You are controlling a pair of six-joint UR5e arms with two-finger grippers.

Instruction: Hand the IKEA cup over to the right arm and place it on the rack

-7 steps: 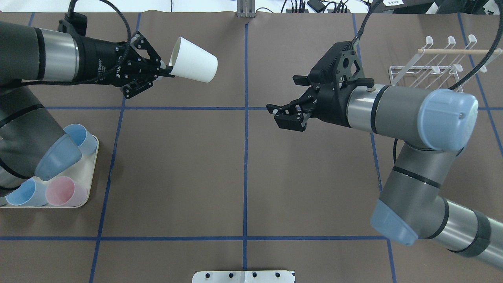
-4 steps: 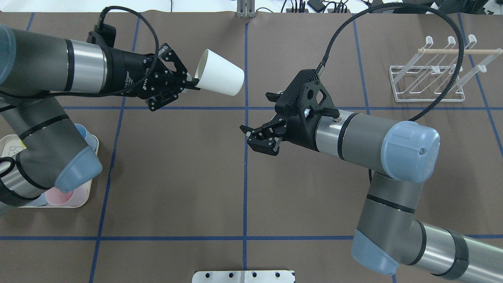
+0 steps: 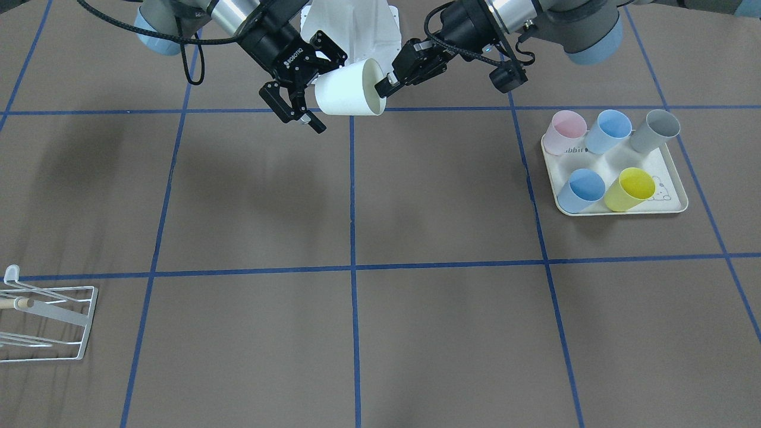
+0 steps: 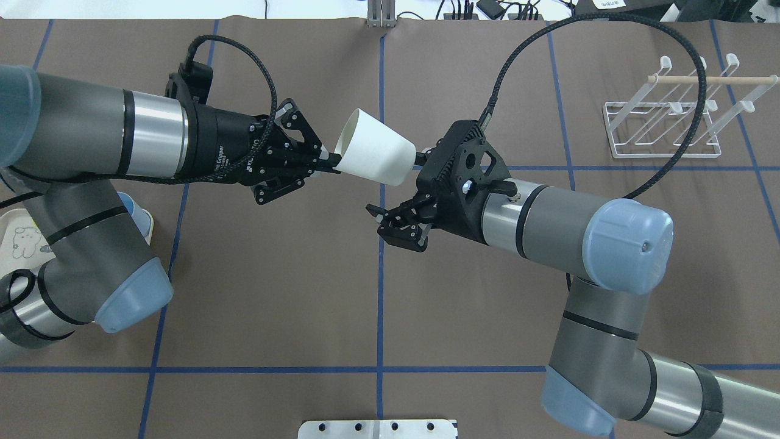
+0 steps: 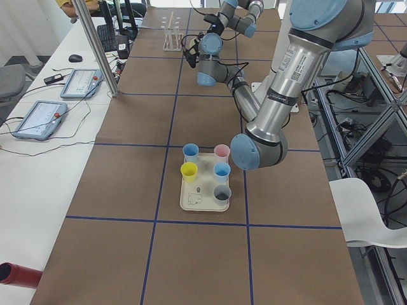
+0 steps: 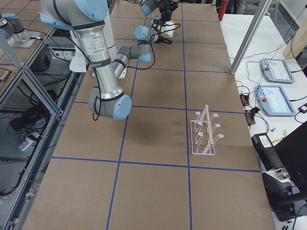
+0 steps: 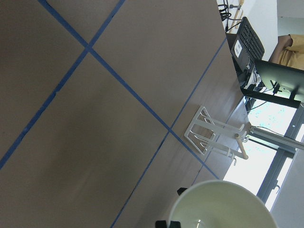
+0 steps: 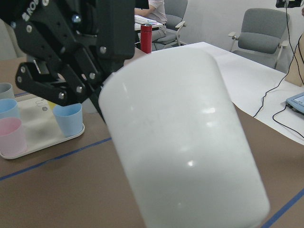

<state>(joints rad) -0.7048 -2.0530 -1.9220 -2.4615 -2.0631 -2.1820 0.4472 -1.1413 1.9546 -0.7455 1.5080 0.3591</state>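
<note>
Jaws on my left gripper pinch the rim of the white cup, holding it in the air over mid-worktop; those on my right gripper stand spread about its base. Handover is the step: I judge the right must close squarely before the left lets go, the rack well apart. Overhead partly hides one right finger behind the cup; front-facing hides one too
</note>
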